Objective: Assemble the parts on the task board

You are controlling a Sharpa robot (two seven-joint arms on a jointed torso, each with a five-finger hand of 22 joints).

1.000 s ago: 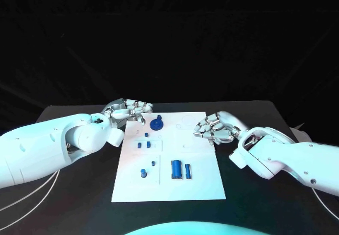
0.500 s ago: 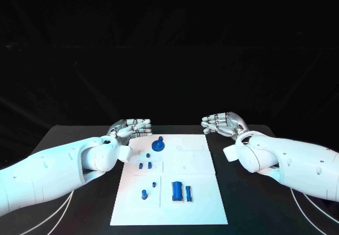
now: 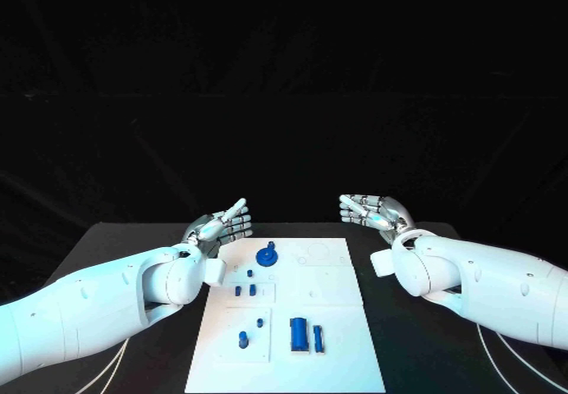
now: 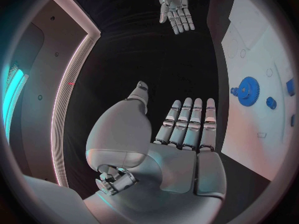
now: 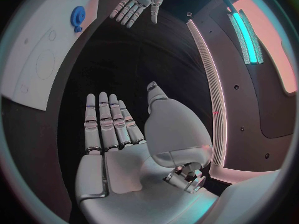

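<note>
The white task board [image 3: 337,295] lies in the middle of the black table. A blue gear [image 3: 267,256] stands near its far edge, also in the left wrist view [image 4: 248,89] and the right wrist view [image 5: 78,16]. Small blue pegs [image 3: 243,290] sit below it, and two longer blue pieces [image 3: 300,332] lie near the front beside a short peg [image 3: 243,338]. My left hand [image 3: 222,223] is raised off the board's far left corner, fingers straight and apart, holding nothing. My right hand [image 3: 373,212] is raised off the far right corner, likewise flat and empty.
Black table [image 3: 438,345] surrounds the board on both sides. Each wrist view shows the opposite hand across the gap: the right hand [image 4: 176,7] and the left hand [image 5: 137,2]. The board's bare surface [image 4: 261,50] has outlined recesses.
The camera has shifted. Both hands have drawn away from the board's far end, and their curled fingers have straightened out flat.
</note>
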